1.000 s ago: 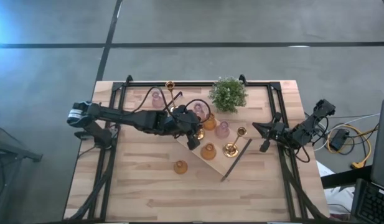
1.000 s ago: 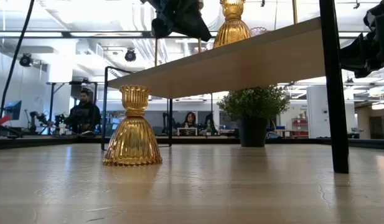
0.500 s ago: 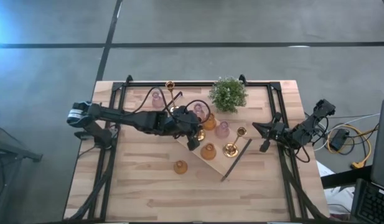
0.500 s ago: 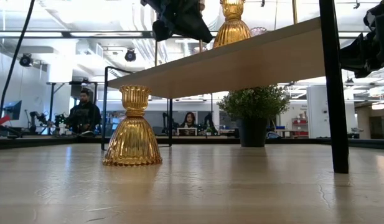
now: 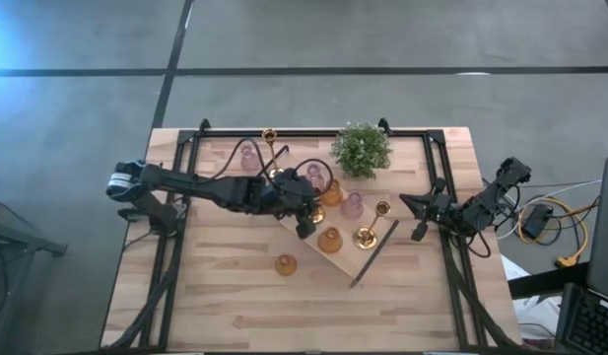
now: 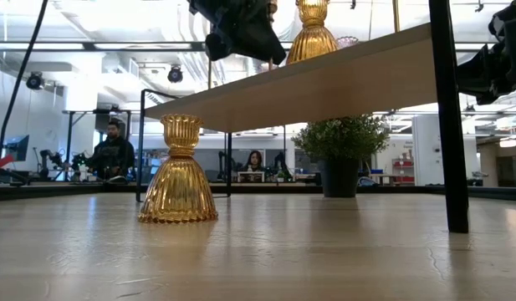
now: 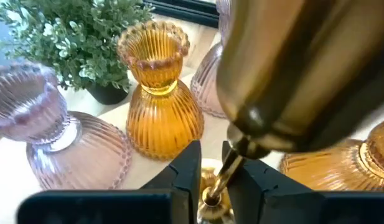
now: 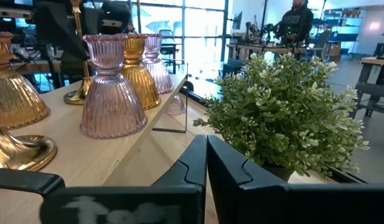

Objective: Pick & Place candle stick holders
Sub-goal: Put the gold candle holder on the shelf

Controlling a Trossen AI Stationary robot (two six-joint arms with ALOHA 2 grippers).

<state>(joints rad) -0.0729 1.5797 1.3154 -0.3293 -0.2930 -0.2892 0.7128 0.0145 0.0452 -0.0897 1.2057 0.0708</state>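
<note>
High view: the left pincer (image 5: 305, 223) is being held over the near-left part of the wooden tray (image 5: 346, 258), arm stretched in from the left. Nothing has visibly shifted here in the last second. The right pincer (image 5: 418, 212) is being kept parked at the right tabletop (image 5: 225, 296) edge, well apart from the tray.

Low view: the left pincer's dark bulk above the tray is sitting slightly differently than a second ago. One amber holder (image 6: 178, 171) is standing alone on the tabletop, near-left of the tray, not yet collected.

Left wrist view: the tall brass holder (image 7: 291, 68) is being flanked at its thin stem by the fingers, now narrowly apart, with a gap showing on one side. Judgement: the holder is being released onto the tray. Ribbed amber and pink holders are crowding close beyond; room for withdrawal is judged best back toward the left arm's own side.

Right wrist view: the fingers are being kept pressed together, empty, facing the plant (image 8: 285, 118).
</note>
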